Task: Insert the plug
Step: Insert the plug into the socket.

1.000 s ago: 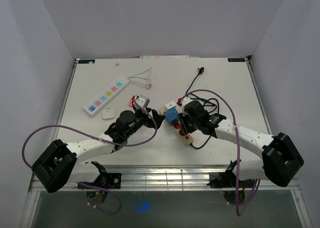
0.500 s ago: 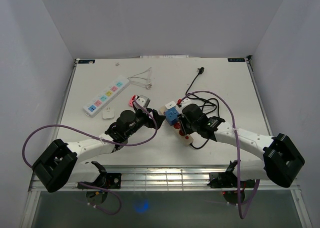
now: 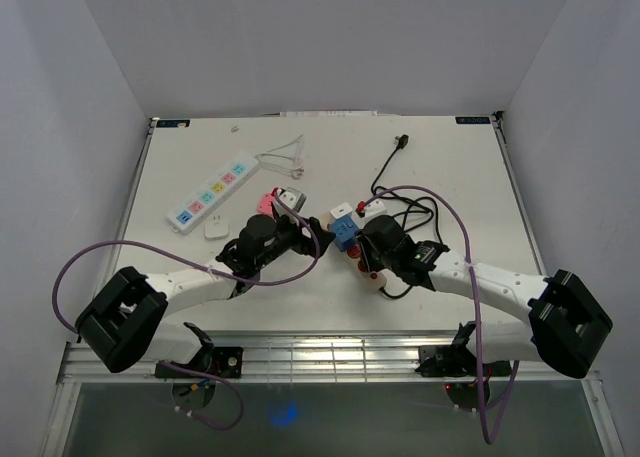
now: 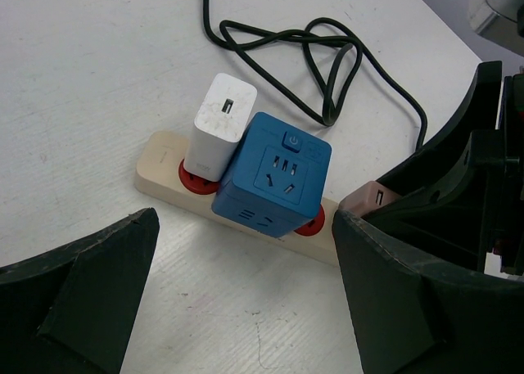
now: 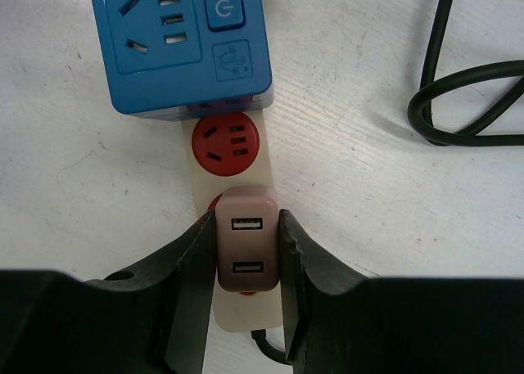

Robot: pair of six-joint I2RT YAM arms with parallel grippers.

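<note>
A beige power strip with red sockets lies on the white table. A blue cube adapter and a white charger sit plugged in it. My right gripper is shut on a pink two-port USB charger, held over the strip's near red socket; I cannot tell how deep it sits. One red socket between the charger and the cube is free. My left gripper is open and empty, well above the table near the strip. In the top view the left gripper faces the right gripper.
The strip's black cable loops behind it toward the far right. A white strip with coloured sockets, a small white adapter, a pink block and a white cord lie at the left.
My right gripper with the pink charger has turned slightly. The left arm has shifted a little and its gripper stays open near the strip.
</note>
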